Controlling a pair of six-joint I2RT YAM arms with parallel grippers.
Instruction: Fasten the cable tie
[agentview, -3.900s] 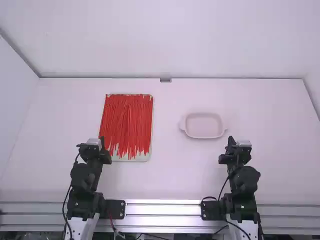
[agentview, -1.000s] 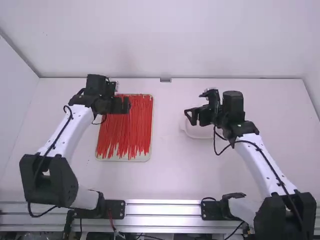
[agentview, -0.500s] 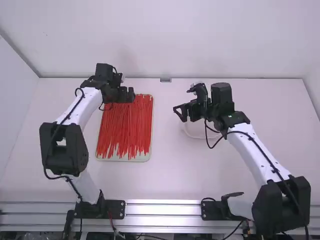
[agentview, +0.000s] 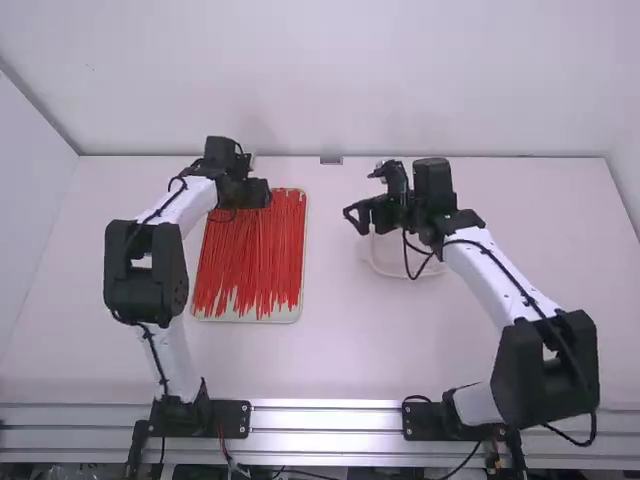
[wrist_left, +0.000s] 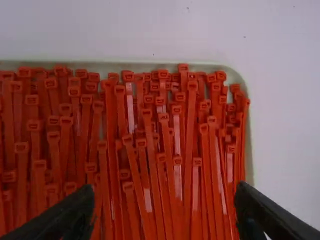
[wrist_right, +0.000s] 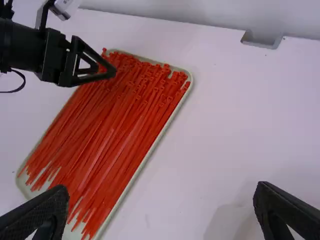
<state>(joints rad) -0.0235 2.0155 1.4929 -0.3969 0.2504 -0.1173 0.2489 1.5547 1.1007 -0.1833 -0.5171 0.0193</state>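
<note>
A flat tray (agentview: 296, 318) holds a dense bundle of red cable ties (agentview: 250, 255), lying lengthwise. My left gripper (agentview: 260, 194) hovers open over the tray's far end. Its black fingers (wrist_left: 70, 216) straddle the tie heads (wrist_left: 150, 115) without touching them. My right gripper (agentview: 358, 216) hangs open above the table between the tray and a white dish (agentview: 392, 268), holding nothing. In the right wrist view, the left gripper (wrist_right: 87, 62) shows above the far corner of the cable ties (wrist_right: 105, 140).
The white two-handled dish lies right of the tray, partly under my right arm. A small grey bracket (agentview: 331, 158) sits on the back wall's lower edge. Bare table surrounds the tray on all sides.
Both arms have unfolded from their rest pose near the front edge. The left gripper has reached the tray's far end. The right gripper has drifted left, toward the dish's left edge.
</note>
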